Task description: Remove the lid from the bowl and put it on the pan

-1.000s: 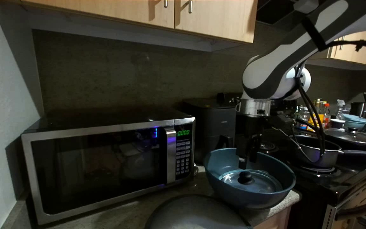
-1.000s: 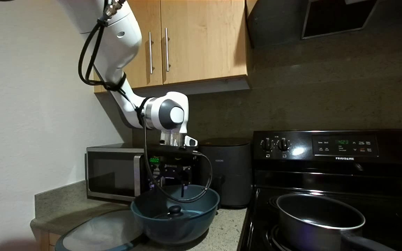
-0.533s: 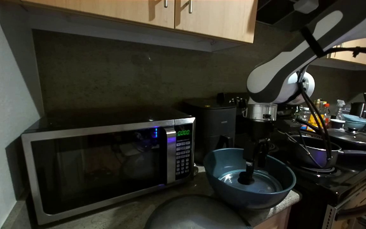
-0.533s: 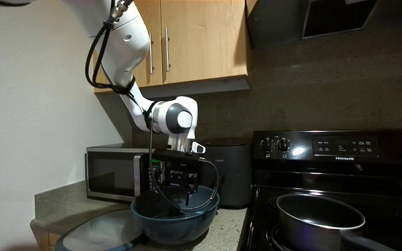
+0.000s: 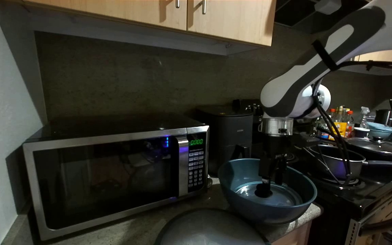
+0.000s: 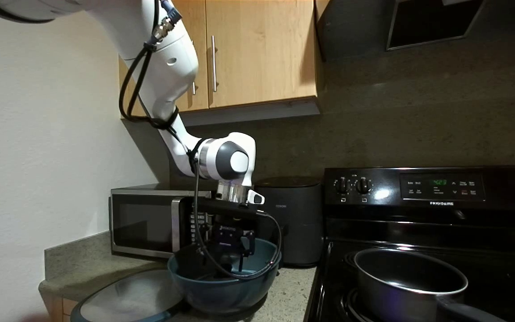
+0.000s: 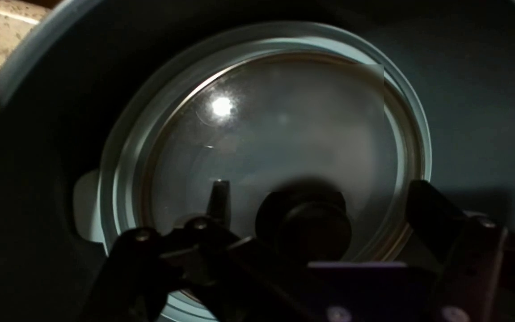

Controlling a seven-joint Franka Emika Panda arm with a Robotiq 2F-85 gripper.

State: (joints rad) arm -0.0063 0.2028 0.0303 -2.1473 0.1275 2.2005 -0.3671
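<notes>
Gripper [image 7: 319, 184] is spread wide, knob [image 7: 313, 230] of the lid [image 7: 262, 134] between its jaws, a gap each side in the wrist view. Versus a second ago it's lower and a touch nearer the stove [image 6: 485, 257]; in an exterior view a finger [image 5: 266, 179] now overlaps the knob it hung above. Can't tell if the tips touch the lid. Lid hasn't moved: inside the bowl [image 6: 226, 293], below the rim. Bowl same spot on the counter [image 6: 291, 290], big domed cover [image 6: 134, 295] beside it, also unmoved. Microwave [image 6: 141, 223] and dark air fryer [image 6: 291, 228] stand near. Pan [image 6: 400, 304] sits on the stove as before, well apart from the bowl.
</notes>
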